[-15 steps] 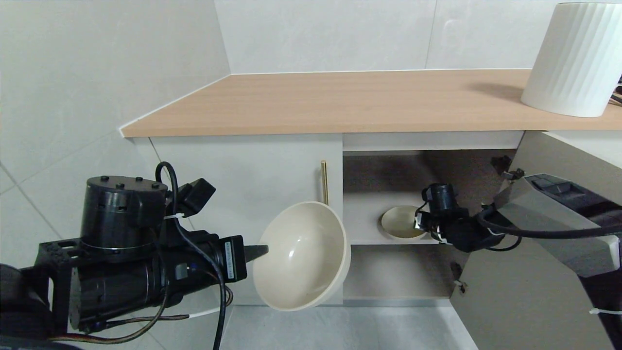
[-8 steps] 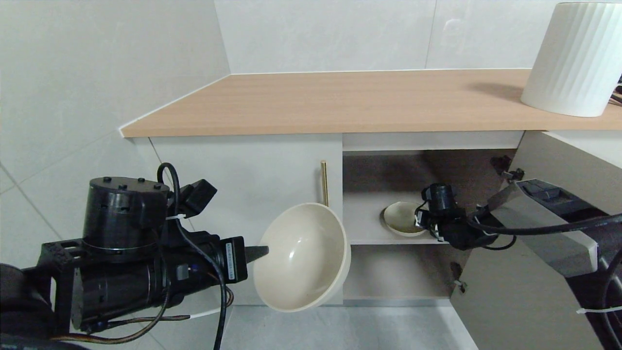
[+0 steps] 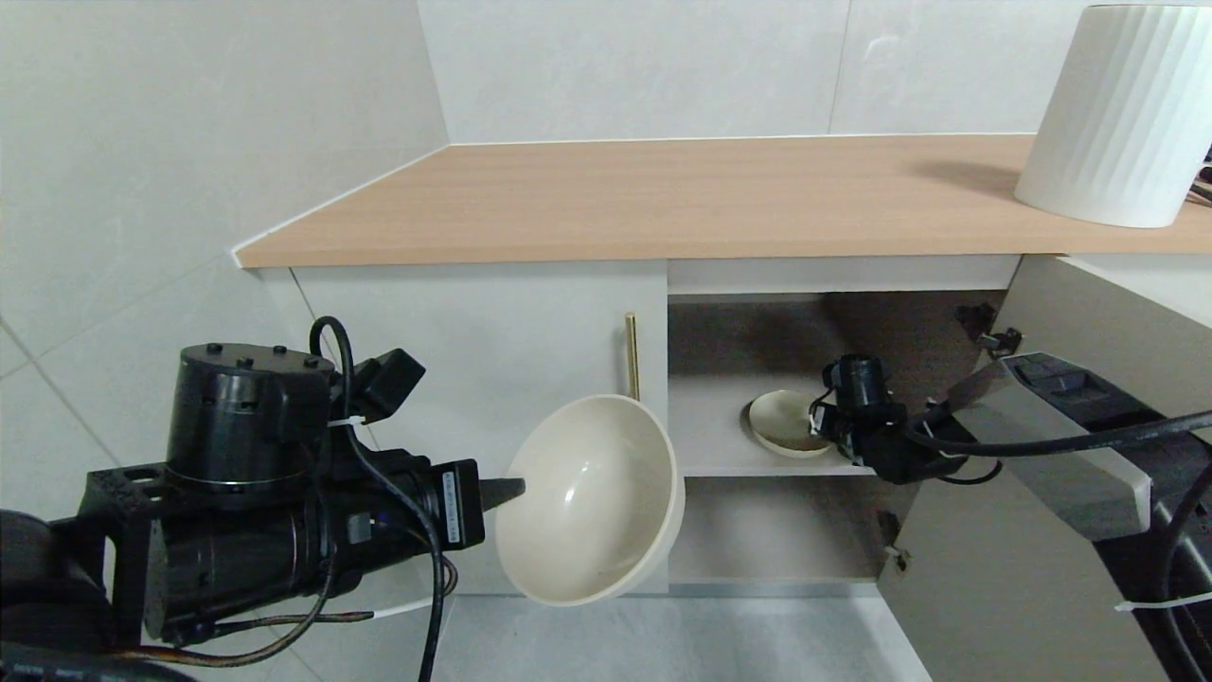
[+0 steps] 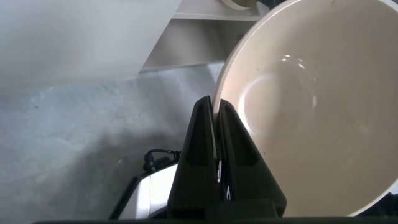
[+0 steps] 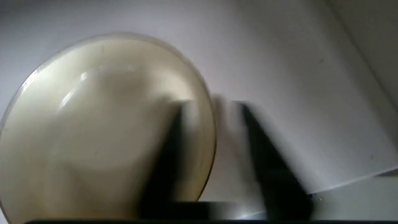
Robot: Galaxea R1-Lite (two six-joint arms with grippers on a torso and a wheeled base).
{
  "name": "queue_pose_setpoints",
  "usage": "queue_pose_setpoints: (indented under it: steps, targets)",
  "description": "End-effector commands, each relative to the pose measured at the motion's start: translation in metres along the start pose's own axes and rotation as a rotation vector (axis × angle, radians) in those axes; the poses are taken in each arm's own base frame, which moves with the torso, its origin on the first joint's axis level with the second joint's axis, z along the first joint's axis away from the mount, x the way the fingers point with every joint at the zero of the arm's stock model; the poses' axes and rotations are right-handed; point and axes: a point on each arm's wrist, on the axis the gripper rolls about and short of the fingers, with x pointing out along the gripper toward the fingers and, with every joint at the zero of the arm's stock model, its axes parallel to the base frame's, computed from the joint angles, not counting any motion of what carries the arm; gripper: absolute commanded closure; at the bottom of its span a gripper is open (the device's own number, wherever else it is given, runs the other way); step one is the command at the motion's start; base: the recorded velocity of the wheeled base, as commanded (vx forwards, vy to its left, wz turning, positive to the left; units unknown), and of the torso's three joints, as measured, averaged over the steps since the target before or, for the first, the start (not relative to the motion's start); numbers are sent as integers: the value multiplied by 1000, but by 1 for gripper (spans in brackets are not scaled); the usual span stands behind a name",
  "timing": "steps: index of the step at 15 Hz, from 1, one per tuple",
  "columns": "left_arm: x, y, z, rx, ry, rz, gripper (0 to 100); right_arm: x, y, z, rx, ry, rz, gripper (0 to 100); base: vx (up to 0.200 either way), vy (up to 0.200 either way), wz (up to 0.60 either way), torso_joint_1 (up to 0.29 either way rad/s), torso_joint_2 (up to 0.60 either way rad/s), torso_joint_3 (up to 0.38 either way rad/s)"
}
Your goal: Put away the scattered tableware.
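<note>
Left gripper (image 3: 511, 490), fingers pinched on the rim of the large bowl (image 3: 592, 497), holds it tilted before the closed door (image 3: 492, 379), probably awaiting shelf room. Right gripper (image 3: 824, 426), fingers apart astride the rim of the small bowl (image 3: 781, 421), reaches onto the cabinet shelf (image 3: 705, 417) where that bowl sits.

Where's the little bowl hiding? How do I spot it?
Look under the wooden countertop, into the open cupboard. The little bowl is on its shelf, beside the right gripper. The other bowl is outside, held by the left gripper.
</note>
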Motion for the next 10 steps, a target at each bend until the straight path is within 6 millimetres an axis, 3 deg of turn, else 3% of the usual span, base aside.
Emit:
queue_pose_setpoints:
  steps: [1, 4, 6, 7, 8, 10]
  targets:
    - [2, 0, 0, 0, 3, 1, 100, 0, -1, 2, 6, -6, -1, 0, 0, 0, 0, 0, 0, 0]
    - [14, 2, 0, 12, 28, 13, 100, -31, -4, 27, 52, -20, 7, 0, 0, 0, 0, 0, 0, 0]
    - [37, 10, -5, 71, 85, 57, 100, -92, 2, 43, 24, 9, 111, 0, 0, 0, 0, 0, 0, 0]
    - [41, 11, -7, 85, 96, 68, 100, -108, 5, 47, 18, 18, 155, 0, 0, 0, 0, 0, 0, 0]
    - [54, 15, -11, 105, 123, 92, 100, -154, 14, 52, -21, 58, 244, 0, 0, 0, 0, 0, 0, 0]
    - [66, 20, -17, 101, 160, 108, 100, -211, 21, 55, -77, 99, 317, 0, 0, 0, 0, 0, 0, 0]
